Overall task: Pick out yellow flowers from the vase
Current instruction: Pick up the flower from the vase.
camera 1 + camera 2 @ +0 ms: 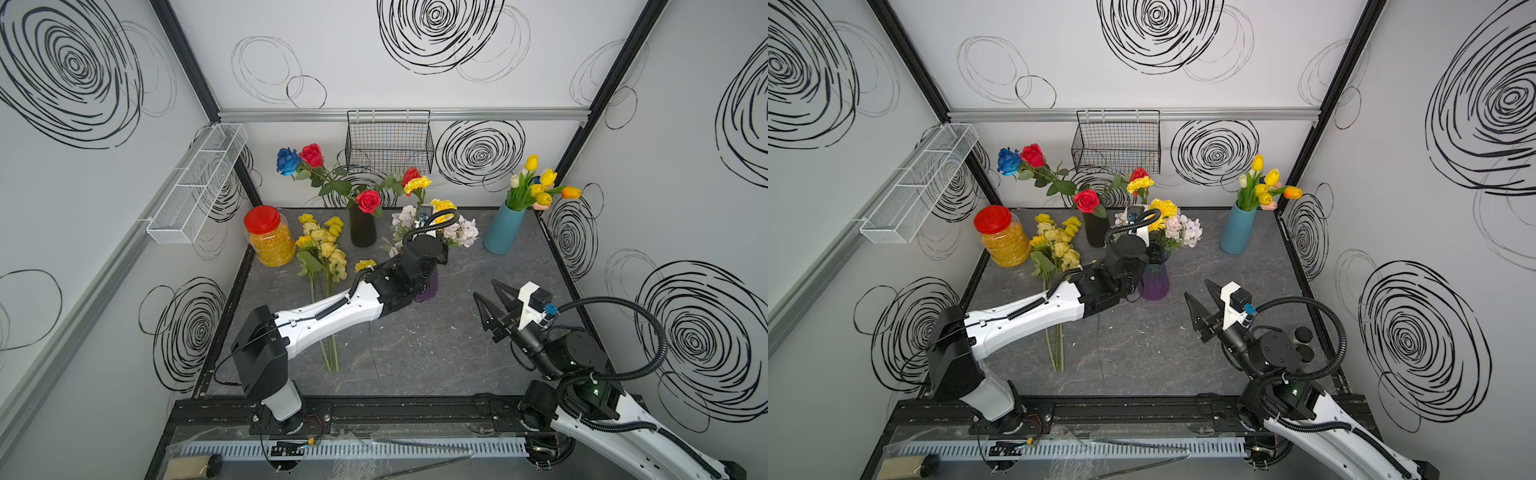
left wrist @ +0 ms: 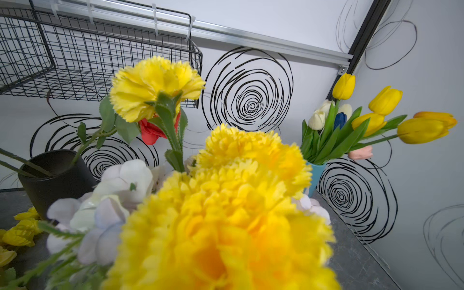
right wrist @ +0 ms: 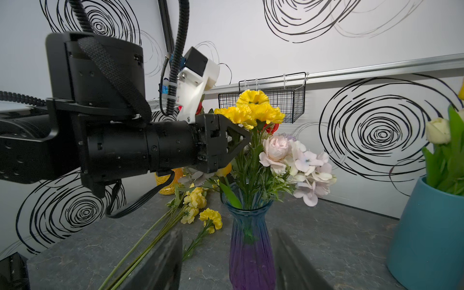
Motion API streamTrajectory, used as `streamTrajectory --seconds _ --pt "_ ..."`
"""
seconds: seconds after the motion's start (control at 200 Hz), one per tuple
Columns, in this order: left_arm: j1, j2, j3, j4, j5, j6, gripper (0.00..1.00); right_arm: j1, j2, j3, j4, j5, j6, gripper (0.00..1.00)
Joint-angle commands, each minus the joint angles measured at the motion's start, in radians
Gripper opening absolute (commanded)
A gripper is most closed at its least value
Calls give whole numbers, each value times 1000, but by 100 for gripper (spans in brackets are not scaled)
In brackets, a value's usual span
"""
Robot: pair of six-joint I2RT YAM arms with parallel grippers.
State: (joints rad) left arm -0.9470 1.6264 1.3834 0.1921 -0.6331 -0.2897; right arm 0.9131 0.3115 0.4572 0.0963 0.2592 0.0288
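Note:
A blue-and-purple glass vase (image 3: 251,246) (image 1: 430,289) (image 1: 1154,282) holds yellow carnations (image 3: 253,110) (image 1: 442,205) (image 1: 1163,208) (image 2: 226,213) among white, pink and lilac blooms (image 3: 296,160). My left gripper (image 3: 248,140) reaches in side-on, its tips at the green stems just under the carnation heads. The blooms hide its jaws in the left wrist view. Several yellow flowers (image 1: 324,245) (image 3: 198,200) lie on the table to the vase's left. My right gripper (image 1: 485,289) (image 1: 1197,289) hangs open and empty in front of the vase, to its right.
A black vase (image 1: 363,230) of red and blue roses stands behind. A teal vase (image 1: 503,228) of yellow tulips (image 1: 540,183) is at the back right. A red-lidded jar (image 1: 268,237) sits at the back left. A black basket (image 1: 388,141) and a white basket (image 1: 199,183) hang on the walls.

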Motion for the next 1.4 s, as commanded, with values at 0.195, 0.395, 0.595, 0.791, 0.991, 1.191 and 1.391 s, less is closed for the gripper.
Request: streamTrajectory --seconds 0.195,0.395,0.595,0.791,0.991,1.191,1.391 --pt "34 -62 -25 111 16 -1 30 -4 35 -8 72 -26 11 60" --pt "31 -87 -37 136 40 0 30 -5 41 -17 83 -27 11 61" --pt "-23 -116 -22 132 -33 77 30 -24 139 -49 190 -77 -48 60" --pt "-45 -128 -3 113 -34 93 30 -72 273 -75 340 -161 -100 57" --pt "-79 -136 33 96 -70 134 30 -146 416 -51 416 -249 -111 44" --pt "-107 -136 73 75 -105 171 30 -161 566 6 490 -288 -160 37" --pt "-122 -146 89 66 -118 192 31 -172 684 80 523 -300 -197 30"
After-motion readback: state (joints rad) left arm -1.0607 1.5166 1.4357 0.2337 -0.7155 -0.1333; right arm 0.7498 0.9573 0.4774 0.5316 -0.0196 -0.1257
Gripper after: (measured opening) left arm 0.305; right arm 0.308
